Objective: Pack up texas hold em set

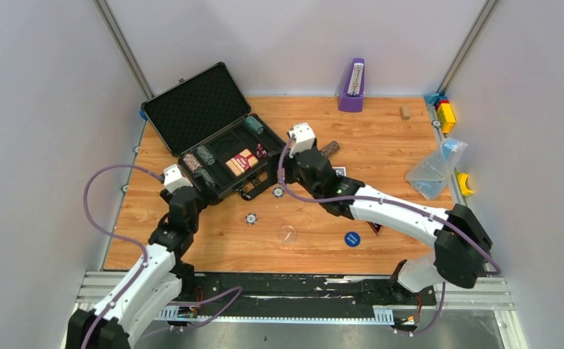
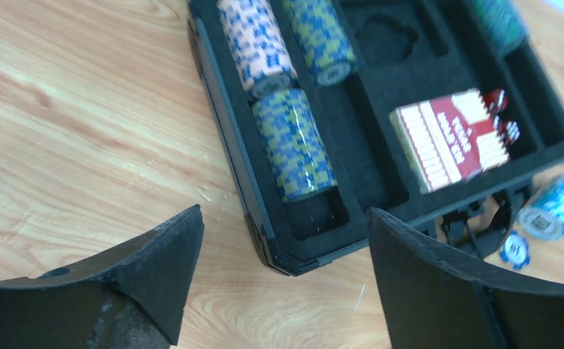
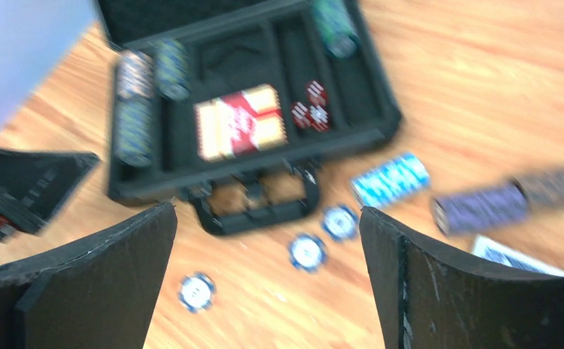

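Blue-and-white striped poker-chip roll (image 3: 390, 179) is lying right of the dark grey foam-lined briefcase (image 3: 352, 137); probably heavy, slick, splitting easily, so I'm thinking pinch mid-length. Both jaws are gaping, empty.

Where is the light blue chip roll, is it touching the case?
Apart. The right wrist view shows bare wood between the roll and the case; the roll lies on the table just past the case's front corner.

We count one case (image 1: 192, 109), seven chip rolls (image 2: 293, 145), three loose chips (image 3: 307, 252).
Four rolls and one card deck (image 2: 450, 138) lie in the case, three rolls right of it; red dice (image 3: 312, 109) look like four, blurred.
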Tool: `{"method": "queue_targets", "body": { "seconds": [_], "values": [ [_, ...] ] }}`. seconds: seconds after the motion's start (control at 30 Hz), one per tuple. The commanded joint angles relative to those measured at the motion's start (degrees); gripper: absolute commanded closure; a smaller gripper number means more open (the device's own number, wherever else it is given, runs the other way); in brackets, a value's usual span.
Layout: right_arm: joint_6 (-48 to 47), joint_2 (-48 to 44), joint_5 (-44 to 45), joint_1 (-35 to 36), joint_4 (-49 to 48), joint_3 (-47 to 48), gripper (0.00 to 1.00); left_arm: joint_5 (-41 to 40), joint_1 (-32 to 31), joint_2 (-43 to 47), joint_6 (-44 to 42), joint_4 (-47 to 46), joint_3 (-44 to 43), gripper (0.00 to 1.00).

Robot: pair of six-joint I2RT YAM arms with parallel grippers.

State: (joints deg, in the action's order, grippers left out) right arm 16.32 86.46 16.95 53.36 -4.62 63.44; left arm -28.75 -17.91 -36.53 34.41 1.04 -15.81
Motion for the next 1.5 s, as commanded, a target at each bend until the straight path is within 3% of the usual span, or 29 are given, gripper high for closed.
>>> {"method": "queue_targets", "body": {
  "seconds": [0.0,0.17,0.3,0.37,0.63,0.73,0.83,0.97,1.07,1.1,1.13,1.23,1.33,1.47],
  "values": [
    [-2.7,-7.3,11.4,0.0,1.6,-10.8,0.0,7.1,0.1,-7.8,-2.7,-5.8,-4.1,0.14],
    [-1.8,-12.1,12.5,0.1,1.1,-17.3,0.0,8.9,0.1,-14.1,-4.3,-5.7,-6.8,0.64],
    [-1.2,-13.5,13.0,0.1,-2.1,-21.7,0.0,11.2,0.1,-16.6,-5.4,-7.7,-7.1,0.9],
    [-1.0,-13.8,13.7,0.1,-5.0,-23.8,0.0,12.3,0.1,-17.3,-5.8,-8.7,-7.1,0.96],
    [-0.2,-13.1,15.0,0.2,-14.1,-29.3,0.0,9.8,0.1,-23.9,-4.0,-8.9,-9.0,1.0],
    [0.2,-13.0,15.0,0.2,-15.2,-30.4,0.0,2.3,0.2,-27.6,-1.1,-5.9,-10.9,1.0],
    [0.4,-13.3,15.1,0.2,-15.9,-31.1,0.0,-8.0,2.8,-30.2,13.4,2.5,-12.3,0.87],
    [0.3,-14.5,14.6,0.2,-16.7,-32.0,0.0,0.5,9.8,-32.6,17.9,3.0,-12.1,0.81],
    [-0.4,-15.6,13.6,0.2,-17.6,-32.9,0.0,7.4,10.1,-32.5,8.1,-1.1,-13.3,0.89],
    [-0.7,-15.9,12.9,0.3,-17.8,-33.2,0.0,13.8,10.2,-31.9,4.8,-2.6,-13.5,0.92],
    [-0.9,-16.2,12.5,0.3,-18.0,-33.4,0.0,17.3,10.2,-31.6,-0.9,-4.9,-13.5,0.93],
    [-1.2,-16.7,12.2,0.3,-18.3,-33.7,0.0,28.3,10.2,-29.0,-6.6,-5.9,-13.5,0.89],
    [-1.4,-16.8,11.8,0.2,-18.4,-33.7,0.0,25.6,10.2,-26.6,-4.8,-8.5,-11.2,0.86],
    [-2.1,-16.7,12.1,0.4,-19.4,-34.1,0.0,14.5,10.2,-26.8,1.4,-10.0,-9.3,0.86]
  ]
}}
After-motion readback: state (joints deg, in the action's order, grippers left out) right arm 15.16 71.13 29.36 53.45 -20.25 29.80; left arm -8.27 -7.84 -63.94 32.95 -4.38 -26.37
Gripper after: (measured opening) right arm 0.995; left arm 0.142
